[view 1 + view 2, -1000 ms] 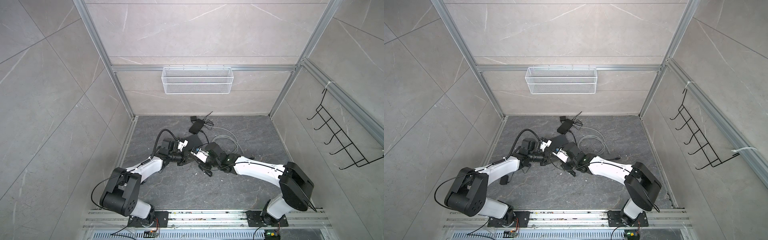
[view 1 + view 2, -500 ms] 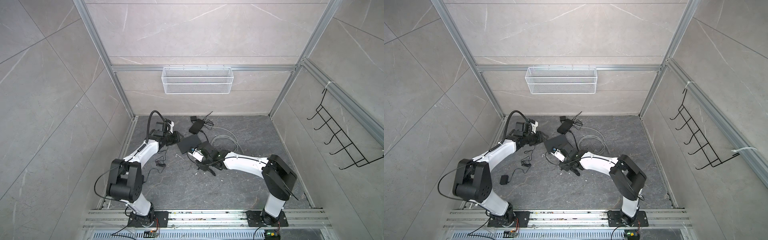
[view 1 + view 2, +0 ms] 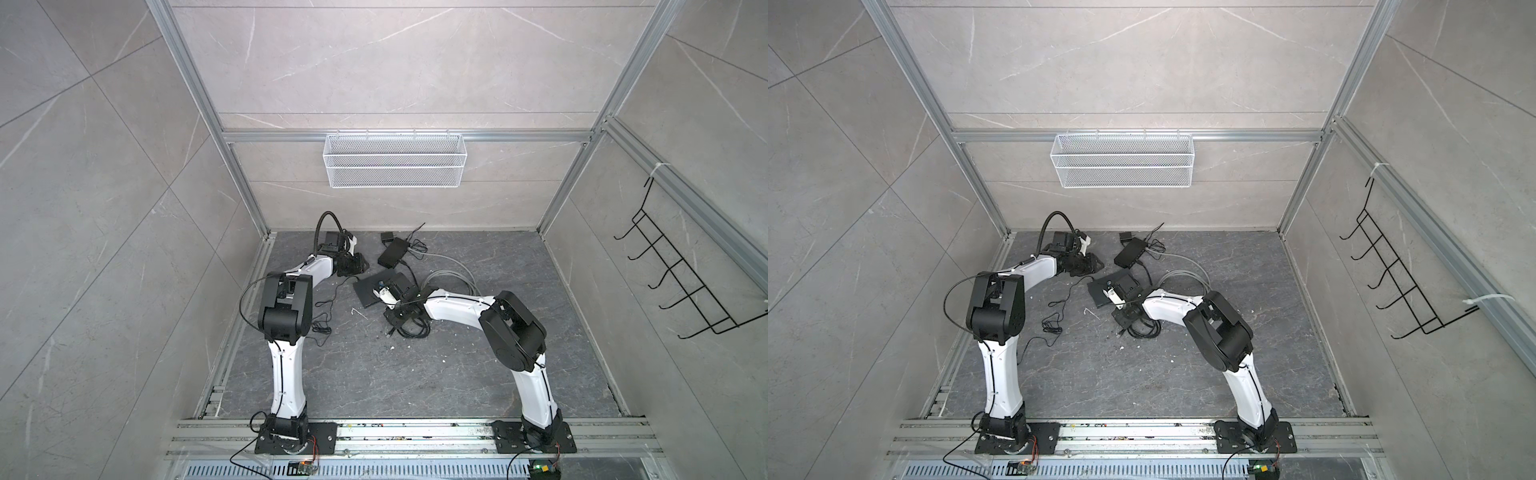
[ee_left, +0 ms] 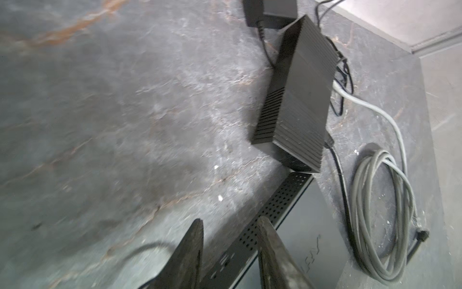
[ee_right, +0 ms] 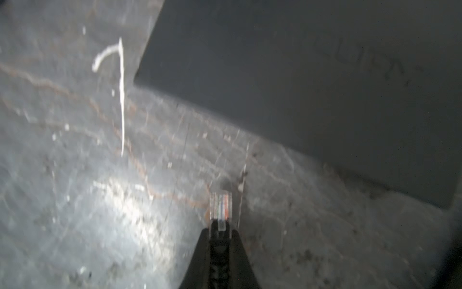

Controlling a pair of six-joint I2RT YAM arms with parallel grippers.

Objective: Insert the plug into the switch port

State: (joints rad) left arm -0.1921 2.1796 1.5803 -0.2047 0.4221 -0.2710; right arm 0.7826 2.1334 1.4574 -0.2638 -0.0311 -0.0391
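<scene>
Grey stone floor [image 3: 374, 374] carries the switch [image 4: 307, 225]; right gripper [image 5: 221, 229] is clamped on the clear plug [image 5: 221, 205], contacts forward for insertion, apart from the switch; left gripper [image 4: 230, 221] stands part-open, empty, near the perforated edge, presumably to brace it

The counter [image 4: 125, 112] looks like rough, veined grey stone; the switch [image 4: 312, 225] is matt black; the plug [image 5: 221, 204] is clear plastic.
</scene>
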